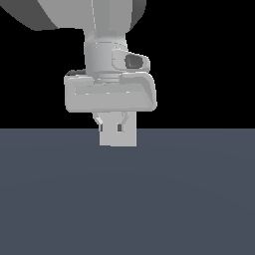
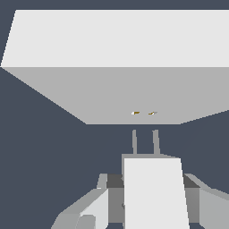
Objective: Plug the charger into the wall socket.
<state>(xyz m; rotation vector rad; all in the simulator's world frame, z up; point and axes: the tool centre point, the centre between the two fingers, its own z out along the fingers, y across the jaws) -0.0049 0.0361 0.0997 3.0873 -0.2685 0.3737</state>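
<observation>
In the exterior view, the grey Panda arm hangs down over a flat dark blue-grey table (image 1: 189, 199), and its pale grey gripper (image 1: 117, 130) is close to the off-white, roughly square wall socket, which shows around and just below the fingers (image 1: 100, 124); whether it touches the surface cannot be told. The charger cannot be made out in this view. In the wrist view, the charger (image 2: 154, 192) is held between the gripper (image 2: 152, 197) fingers (image 2: 96, 205), with two thin grey prongs (image 2: 155, 142) sticking out of its front face. They point toward a large, flat off-white square panel, the wall socket (image 2: 116, 89), which bears two tiny yellowish dots (image 2: 143, 113) at its centre. The prong tips lie near those dots but apart from the panel, with a strip of dark table between them.
</observation>
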